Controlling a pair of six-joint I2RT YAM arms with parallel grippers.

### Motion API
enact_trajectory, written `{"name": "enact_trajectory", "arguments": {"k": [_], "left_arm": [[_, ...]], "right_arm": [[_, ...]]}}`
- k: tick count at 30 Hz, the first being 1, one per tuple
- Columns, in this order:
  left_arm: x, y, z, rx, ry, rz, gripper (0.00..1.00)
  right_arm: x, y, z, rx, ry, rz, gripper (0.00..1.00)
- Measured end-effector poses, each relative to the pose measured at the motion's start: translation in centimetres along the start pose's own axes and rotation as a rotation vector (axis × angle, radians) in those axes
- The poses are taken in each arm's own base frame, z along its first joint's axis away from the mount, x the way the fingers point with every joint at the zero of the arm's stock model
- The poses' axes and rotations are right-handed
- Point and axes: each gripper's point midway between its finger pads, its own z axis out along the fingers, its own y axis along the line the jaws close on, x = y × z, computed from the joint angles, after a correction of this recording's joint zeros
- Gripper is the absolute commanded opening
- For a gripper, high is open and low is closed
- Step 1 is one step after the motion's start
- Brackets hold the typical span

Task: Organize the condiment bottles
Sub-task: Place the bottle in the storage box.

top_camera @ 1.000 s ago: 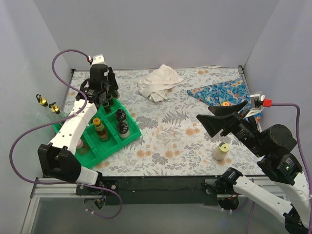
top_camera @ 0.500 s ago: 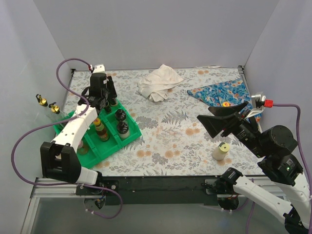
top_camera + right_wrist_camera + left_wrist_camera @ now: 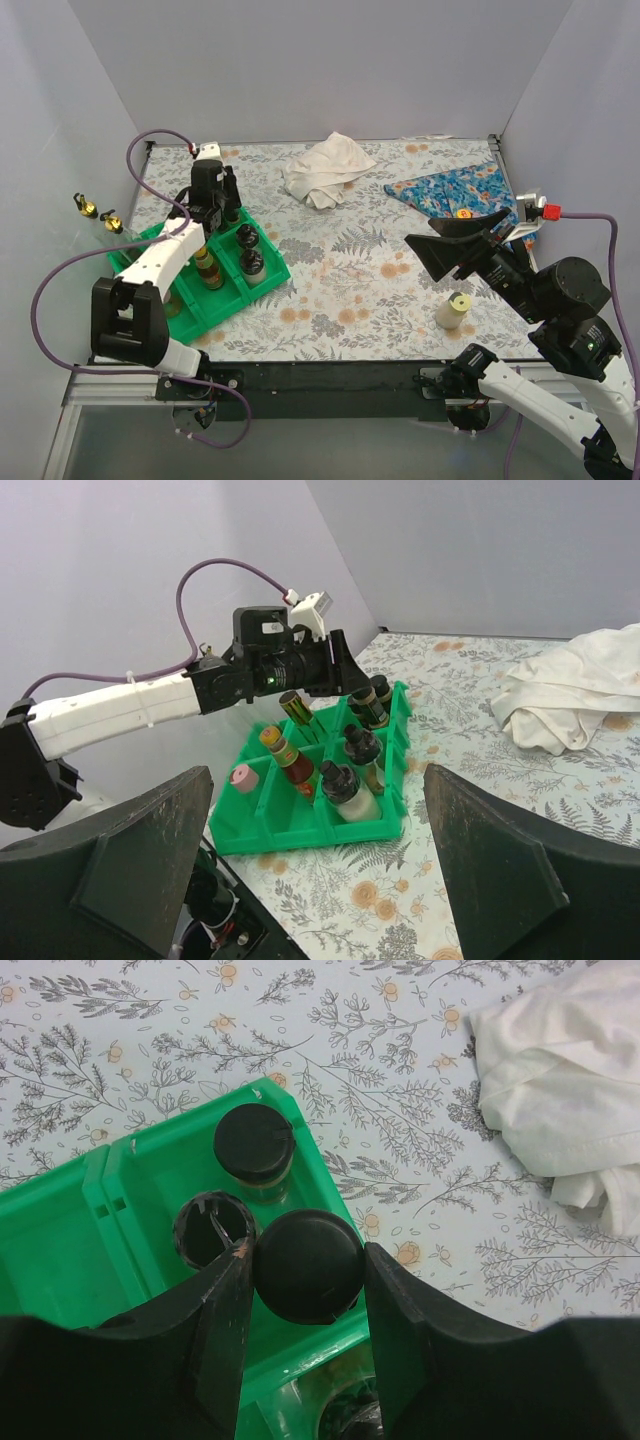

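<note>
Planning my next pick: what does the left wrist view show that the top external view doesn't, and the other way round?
Only the left wrist view shows the black-capped bottle pinched between the fingers of the left hand, over a corner of the green tray. Only the top external view shows the cream bottle standing alone on the table near the open right hand, and the blue cloth. Both show the green tray, the white cloth and the left hand.

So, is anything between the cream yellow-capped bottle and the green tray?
Nothing visible does: the flowered tabletop between the cream yellow-capped bottle and the green compartment tray is bare. The crumpled white cloth lies farther back; the left gripper holds a black-capped bottle over the tray's far side.
</note>
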Motion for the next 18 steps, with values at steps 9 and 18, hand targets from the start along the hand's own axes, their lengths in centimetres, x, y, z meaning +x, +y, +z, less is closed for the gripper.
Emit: {"name": "enact_trajectory", "arguments": {"k": [9, 18], "left_arm": [[2.4, 0.3, 1.8, -0.006, 0.026, 0.024, 0.02], [3.7, 0.5, 2.4, -0.003, 0.024, 0.026, 0.36]], "right_arm": [[0.9, -0.5, 0.4, 0.012, 0.020, -0.004, 0.95], [1.2, -0.7, 0.7, 0.017, 0.029, -0.015, 0.95]]}}
